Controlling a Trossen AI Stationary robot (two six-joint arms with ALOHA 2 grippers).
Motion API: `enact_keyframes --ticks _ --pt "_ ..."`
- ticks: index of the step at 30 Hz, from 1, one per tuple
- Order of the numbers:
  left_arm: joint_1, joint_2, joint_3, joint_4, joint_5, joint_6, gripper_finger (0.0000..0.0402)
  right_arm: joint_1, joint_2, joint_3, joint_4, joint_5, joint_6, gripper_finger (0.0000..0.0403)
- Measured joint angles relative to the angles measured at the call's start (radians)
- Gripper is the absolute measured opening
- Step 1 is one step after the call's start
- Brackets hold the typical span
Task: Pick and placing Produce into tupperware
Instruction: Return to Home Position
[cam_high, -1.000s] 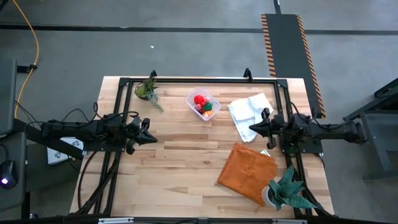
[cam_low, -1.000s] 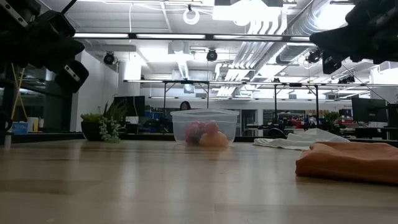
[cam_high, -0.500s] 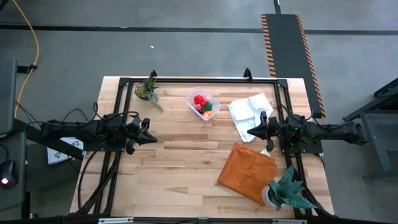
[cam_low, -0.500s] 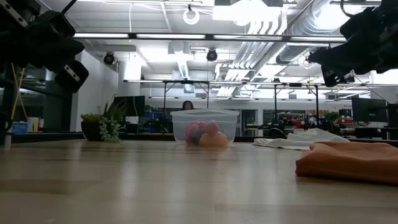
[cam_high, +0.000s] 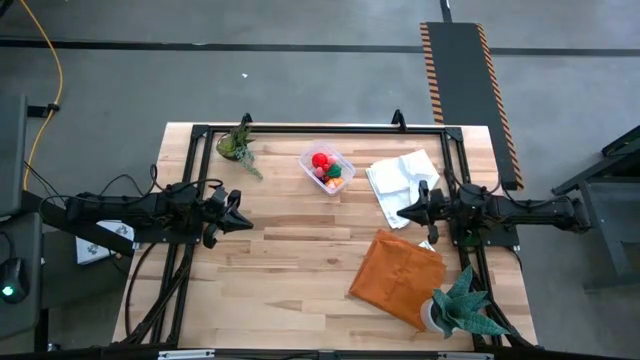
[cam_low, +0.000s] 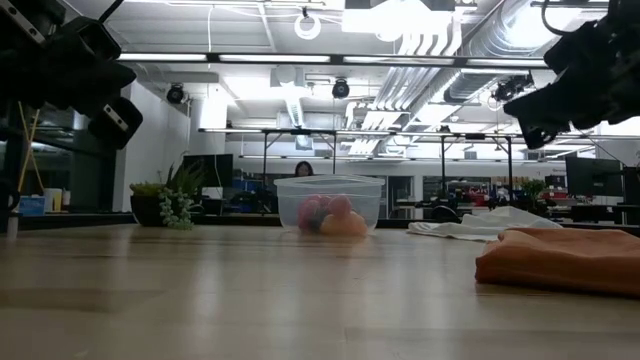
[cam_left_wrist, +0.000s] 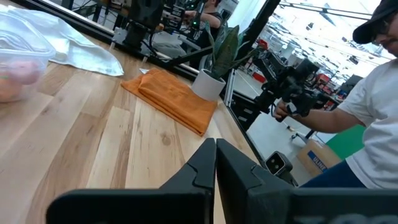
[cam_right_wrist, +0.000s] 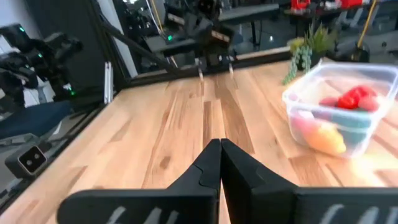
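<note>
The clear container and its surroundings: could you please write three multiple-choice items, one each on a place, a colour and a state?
1. Where does the orange cloth lie?
A. on the floor
B. between the white cloth and a potted plant, on the right arm's side
C. beside the left arm
2. What colour is the topmost fruit in the container?
A. blue
B. red
C. black
3. How is the right pincer?
A. shut, empty
B. wide open
C. gripping a cloth
Answers: 1 B, the high view shows it there; 2 B, it shows red from above; 3 A, its fingers meet with nothing between.
</note>
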Motion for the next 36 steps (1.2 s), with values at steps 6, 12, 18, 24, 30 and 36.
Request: enact_keyframes --ticks 6,12,18,24,30,36 --pt "0.0 0.0 0.0 0.0 0.0 0.0 0.0001 0.0 0.0 0.0 -0.017 0.013 0.021 0.0" --pt "0.0 0.0 0.0 0.0 0.0 0.0 0.0003 0.0 0.0 0.0 -0.017 0.021 0.067 0.0" --pt "0.0 0.0 0.0 0.0 0.0 0.0 0.0001 0.0 0.0 0.0 -0.017 0.021 0.067 0.0" --pt "0.0 0.0 0.0 0.0 0.0 0.0 0.0003 0.0 0.0 -0.001 -0.017 0.021 0.066 0.0" --pt "0.0 0.0 0.0 0.0 0.0 0.0 0.0001 0.0 0.0 -0.001 -0.017 0.021 0.066 0.0" --pt "0.0 0.0 0.0 0.0 0.0 0.0 0.0002 0.0 0.0 -0.001 -0.017 0.021 0.066 0.0"
